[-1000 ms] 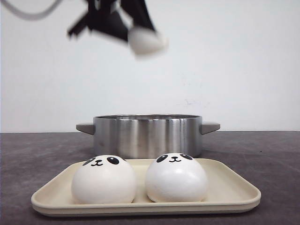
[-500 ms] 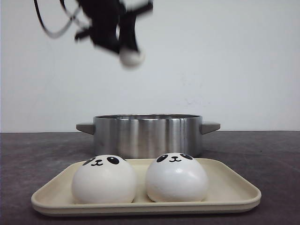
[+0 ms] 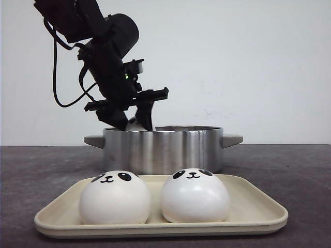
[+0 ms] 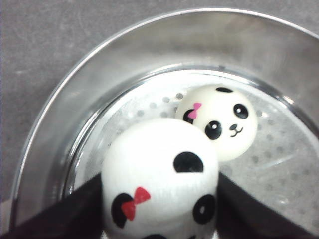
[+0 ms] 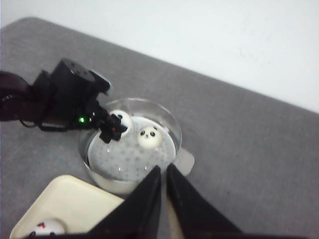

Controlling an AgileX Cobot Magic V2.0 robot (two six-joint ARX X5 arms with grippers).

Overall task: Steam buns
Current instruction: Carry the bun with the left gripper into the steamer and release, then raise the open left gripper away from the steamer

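A grey bench carries a steel steamer pot with a cream tray in front of it. The left arm reaches down from the upper left, its left gripper dipped to the pot's rim and opening to release 1 panda bun; the bun is still between the 2 black fingers, its red bow and eye patches facing the wrist camera, hanging above the perforated steamer plate. A 2nd bun, with a pink bow, lies free on that plate just beyond the first one, and whether the 2 touch cannot be told. On the tray, 2 more buns stand side by side, close together, faces up. The right gripper hovers well above the near edge of the pot, jaws nearly together and holding nothing. 1 second ago the left gripper was high above the pot with the bun, blurred by motion; it has since dropped to rim level at the pot's left side. The tray's 2 buns have not moved.
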